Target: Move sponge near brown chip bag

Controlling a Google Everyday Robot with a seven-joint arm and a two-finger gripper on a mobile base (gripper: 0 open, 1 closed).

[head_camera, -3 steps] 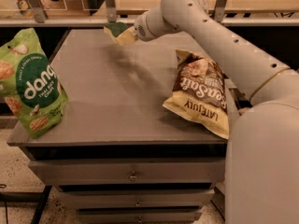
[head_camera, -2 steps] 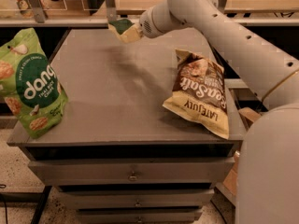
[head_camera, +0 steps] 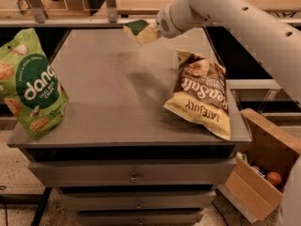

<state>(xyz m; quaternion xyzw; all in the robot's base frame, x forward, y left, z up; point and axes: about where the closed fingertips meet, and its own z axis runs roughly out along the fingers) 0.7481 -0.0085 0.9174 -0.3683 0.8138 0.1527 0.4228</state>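
Observation:
The sponge [head_camera: 137, 28], dark green on top with pale yellow foam under it, hangs in the air above the far edge of the table. My gripper [head_camera: 149, 32] is at the end of the white arm [head_camera: 225, 8] and is shut on the sponge from its right side. The brown chip bag [head_camera: 202, 91], dark brown above and cream-yellow below with "Sea Salt" lettering, stands on the right side of the table. The sponge is up and to the left of the bag and well apart from it.
A bright green "dang" bag [head_camera: 33, 86] stands at the table's left front edge. The grey table top [head_camera: 113, 88] sits over drawers [head_camera: 134, 175]. An open cardboard box [head_camera: 263, 166] with small items stands on the floor at the right. A shelf rail runs behind the table.
The arm has carried the sponge a little to the right along the far edge of the table, toward the brown chip bag. The bags have not moved.

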